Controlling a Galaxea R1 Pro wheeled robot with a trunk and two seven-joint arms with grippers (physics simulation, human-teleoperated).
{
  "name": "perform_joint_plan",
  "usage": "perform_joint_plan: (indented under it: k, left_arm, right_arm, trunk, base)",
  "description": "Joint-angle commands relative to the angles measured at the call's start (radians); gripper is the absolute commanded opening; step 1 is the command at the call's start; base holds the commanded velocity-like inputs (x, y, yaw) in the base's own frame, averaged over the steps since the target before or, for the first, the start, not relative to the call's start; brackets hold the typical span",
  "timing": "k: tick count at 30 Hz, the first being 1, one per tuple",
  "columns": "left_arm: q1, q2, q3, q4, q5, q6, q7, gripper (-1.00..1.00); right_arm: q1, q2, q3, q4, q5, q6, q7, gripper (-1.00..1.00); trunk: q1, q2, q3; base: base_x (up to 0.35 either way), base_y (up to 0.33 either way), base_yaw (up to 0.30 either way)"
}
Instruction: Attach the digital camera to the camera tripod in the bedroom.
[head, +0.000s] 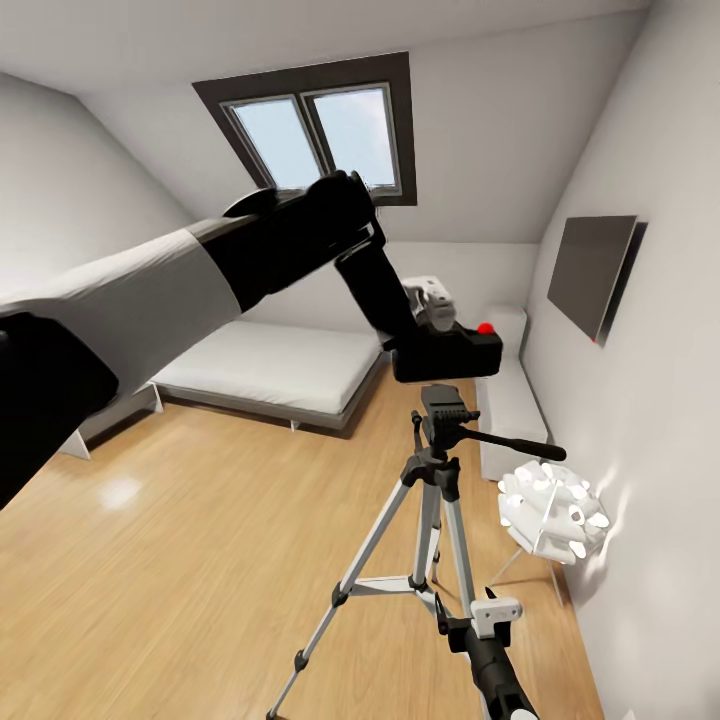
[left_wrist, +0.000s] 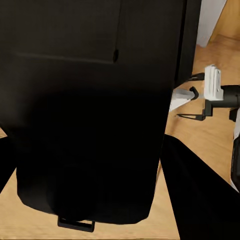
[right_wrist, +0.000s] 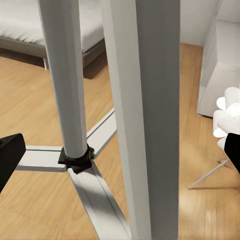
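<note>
Left gripper (head: 432, 318) clamped on boxy black digital camera (head: 447, 352), just above camera tripod (head: 437, 470); right gripper (right_wrist: 120, 150) fingers apart, straddling silver legs.

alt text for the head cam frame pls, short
The left claw holds a small black digital camera with a red button just above the black pan head of a silver-legged camera tripod. Behind: wood floor, low grey bed, skylight, white spiky lamp.

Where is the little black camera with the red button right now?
In the head view the digital camera is up in the air, held by the left gripper just above the camera tripod head, not yet on it, with the bed behind.
</note>
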Motion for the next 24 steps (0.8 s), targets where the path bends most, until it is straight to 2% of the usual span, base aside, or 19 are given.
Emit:
perform_joint_plan:
  k: [1, 7, 24]
  left_arm:
    - [-0.002, 0.0, -0.004, 0.009, 0.004, 0.007, -0.002, -1.0]
    - [-0.002, -0.002, -0.006, 0.023, -0.014, 0.006, 0.0, -1.0]
    - [0.001, -0.007, -0.008, 0.021, -0.019, 0.004, 0.004, -1.0]
  right_arm:
    - [-0.001, 0.0, 0.003, 0.0, 0.008, -0.001, -0.01, 1.0]
    - [-0.001, 0.0, 0.003, 0.0, 0.008, -0.005, -0.01, 1.0]
    - [-0.001, 0.001, 0.003, 0.0, 0.008, -0.006, -0.012, 1.0]
  trunk:
    - [0.001, -0.002, -0.002]
    - [0.001, -0.002, -0.002]
    - [0.001, -0.002, -0.002]
  base:
    - [0.0, 0.0, 0.0]
    - [0.0, 0.0, 0.0]
    - [0.0, 0.0, 0.0]
